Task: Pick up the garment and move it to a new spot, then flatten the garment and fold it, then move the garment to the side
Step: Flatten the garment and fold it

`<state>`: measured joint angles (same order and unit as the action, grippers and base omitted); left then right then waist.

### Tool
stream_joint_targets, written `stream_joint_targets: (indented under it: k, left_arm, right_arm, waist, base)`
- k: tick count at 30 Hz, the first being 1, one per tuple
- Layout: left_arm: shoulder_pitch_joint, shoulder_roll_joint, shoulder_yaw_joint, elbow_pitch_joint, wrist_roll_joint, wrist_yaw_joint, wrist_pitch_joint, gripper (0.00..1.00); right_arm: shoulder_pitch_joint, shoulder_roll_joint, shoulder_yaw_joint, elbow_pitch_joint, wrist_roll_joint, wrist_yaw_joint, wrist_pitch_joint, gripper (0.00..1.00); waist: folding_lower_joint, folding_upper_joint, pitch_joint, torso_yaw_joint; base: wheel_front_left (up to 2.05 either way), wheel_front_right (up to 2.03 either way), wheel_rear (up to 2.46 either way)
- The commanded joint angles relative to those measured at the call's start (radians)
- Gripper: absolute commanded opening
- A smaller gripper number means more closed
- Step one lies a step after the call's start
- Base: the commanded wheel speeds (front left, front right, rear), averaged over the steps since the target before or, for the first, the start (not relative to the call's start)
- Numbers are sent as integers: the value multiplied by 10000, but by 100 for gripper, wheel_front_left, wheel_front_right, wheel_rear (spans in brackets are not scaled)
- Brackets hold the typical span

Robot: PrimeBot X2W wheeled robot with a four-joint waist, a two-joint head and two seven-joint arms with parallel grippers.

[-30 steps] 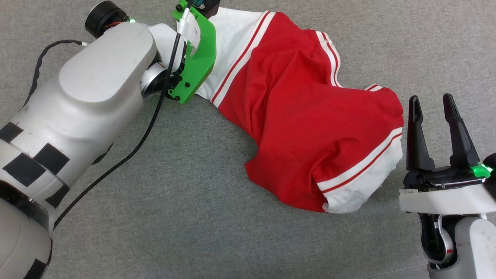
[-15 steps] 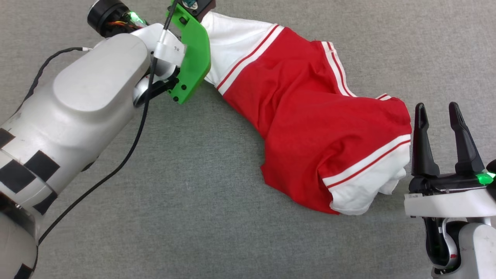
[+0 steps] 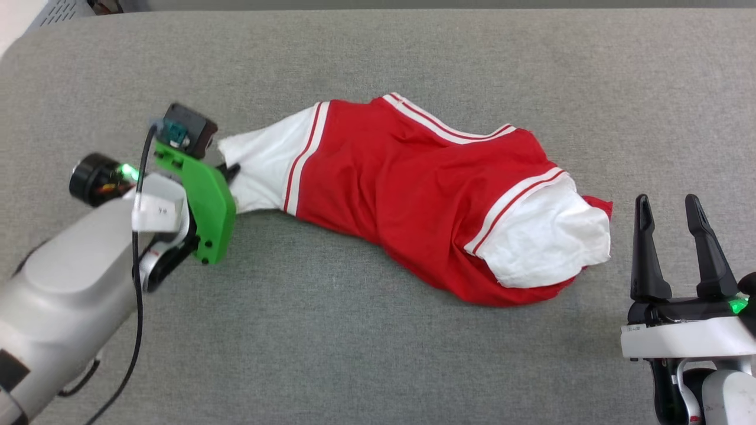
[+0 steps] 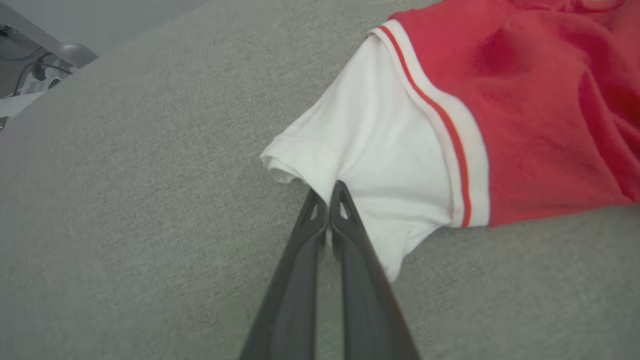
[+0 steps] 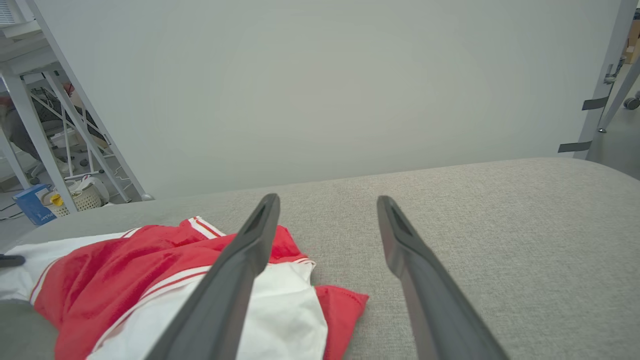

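— What's over on the left?

— A pale forearm (image 3: 59, 307), cut off by the bottom-left corner of the head view. A black cable (image 3: 137, 248) runs along it up to a small camera (image 3: 188, 131) on a green bracket (image 3: 204, 206). The bracket hides nearly all of the left gripper (image 4: 327, 190) from above; only one dark tip pokes out beside the cloth.

— So can you tell how its fingers stand?

— From the left wrist view, yes. They are pressed together with a bit of white cloth nipped between the tips, at the cuff edge of the white sleeve (image 4: 365, 150).

— And the garment itself?

— The red jersey T-shirt (image 3: 413, 195) lies bunched on the gray padded surface (image 3: 354, 342), stretched from the pinched sleeve in the middle-left across to the right. Striped trim marks the sleeve seams and the upper edge. The body is crumpled into folds, so the hem and the neck opening are hard to make out.

— Further right?

— The other white sleeve (image 3: 543, 236) sits on top of the red cloth, with a red corner sticking out past it. In the right wrist view one finger covers part of that sleeve.

— And the right gripper (image 3: 666, 200)?

— Just beside that corner, apart from the cloth, fingers spread wide with nothing between them. Its wrist is cut off by the bottom edge.
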<state>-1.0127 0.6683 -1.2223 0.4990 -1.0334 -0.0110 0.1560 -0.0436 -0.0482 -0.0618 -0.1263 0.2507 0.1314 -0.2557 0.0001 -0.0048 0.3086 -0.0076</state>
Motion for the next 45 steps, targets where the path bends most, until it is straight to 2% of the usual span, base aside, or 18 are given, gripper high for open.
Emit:
stream_joint_targets:
  k: [1, 3, 4, 5, 12, 13, 14, 16, 21, 26, 29, 32, 33, 37, 40, 42, 44, 45]
  left_arm:
    - [543, 177, 25, -179, -144, 210, -194, 0]
    - [1212, 350, 58, -472, -411, 435, -436, 0]
    - [2667, 494, -34, -845, -906, 798, -765, 0]
    - [2857, 481, -68, -851, -934, 861, -776, 0]
    - [3791, -52, -190, -501, -1172, 908, -962, 0]
    - [3811, -130, -149, -427, -1111, 981, -1187, 81]
    - [3823, -186, -84, -368, -1067, 1071, -1412, 100]
    - [3811, -269, 80, -293, -906, 1265, -2026, 100]
    - [3776, -287, 663, -437, -421, 2166, -3669, 100]
    - [3994, -256, 1563, -1319, 230, 3156, -4152, 100]
    - [4420, -407, 2747, -2392, 1257, 3863, -4171, 100]
    - [5188, -675, 3876, -3250, 2319, 4283, -4174, 100]
    - [6038, -1092, 4874, -3910, 3424, 4555, -4175, 100]
    - [6961, -1746, 6047, -4431, 4650, 4620, -4176, 100]
    - [7473, -2232, 6685, -4618, 5397, 4468, -4176, 100]
    - [7734, -2566, 7082, -4668, 5820, 4297, -4176, 100]
    - [7920, -2912, 7466, -4744, 6201, 4124, -4176, 100]
    - [8045, -3241, 7809, -4803, 6550, 3934, -4177, 100]
  right_arm:
    - [144, -20, -25, 58, -71, -7, -61, 100]
    - [212, -20, -45, 102, -74, -7, -61, 100]
    - [332, -20, -94, 195, -99, -7, -61, 100]
    - [340, -20, -91, 210, -104, -7, -61, 100]
    - [411, -20, -55, 331, -159, -7, -61, 100]
    - [432, -20, -56, 343, -174, -7, -61, 100]
    - [444, -20, -61, 340, -194, -7, -61, 100]
    - [467, -20, -129, 296, -245, -7, -61, 100]
    - [390, -20, -513, -28, -578, -7, -61, 100]
    - [-71, -20, -907, -517, -1176, -7, -61, 100]
    - [-537, -41, -1067, -807, -1612, -7, -61, 100]
    - [-1033, -362, -962, -852, -1753, -7, -61, 100]
    - [-1673, -1075, -647, -693, -1759, -7, -61, 100]
    - [-2653, -2110, -54, -187, -1659, -7, -61, 100]
    - [-3357, -2932, 625, 656, -1356, -7, -2, 100]
    - [-3916, -3533, 1311, 1153, -1114, -7, 576, 100]
    - [-4492, -4083, 2052, 1602, -587, -7, 1614, 100]
    - [-5099, -4635, 2781, 1927, -14, -7, 2713, 100]
  waist:
    - [-1, 48, -173, 103]
    - [-1, 48, -233, 106]
    - [-1, 48, -327, 136]
    - [-1, 48, -340, 138]
    - [-1, 48, -569, 209]
    - [-1, 48, -637, 228]
    - [-1, 48, -699, 237]
    - [-1, 48, -818, 268]
    - [-1, 48, -1052, 384]
    - [-1, 48, -1153, 514]
    - [-1, 48, -1142, 616]
    - [-1, 48, -1104, 698]
    - [-1, 48, -1040, 799]
    - [-1, 48, -930, 928]
    - [-1, 48, -840, 1052]
    - [-1, 48, -773, 1141]
    - [-1, 48, -662, 1247]
    - [-1, 48, -538, 1361]
  base:
    - [0, 0, 0]
    - [0, 0, 0]
    - [0, 0, 0]
    - [0, 0, 0]
    - [0, 0, 0]
    - [0, 0, 0]
    - [0, 0, 0]
    - [0, 0, 0]
    - [0, 0, 0]
    - [0, 0, 0]
    - [0, 0, 0]
    - [0, 0, 0]
    - [0, 0, 0]
    - [0, 0, 0]
    - [0, 0, 0]
    - [0, 0, 0]
    - [0, 0, 0]
    - [0, 0, 0]
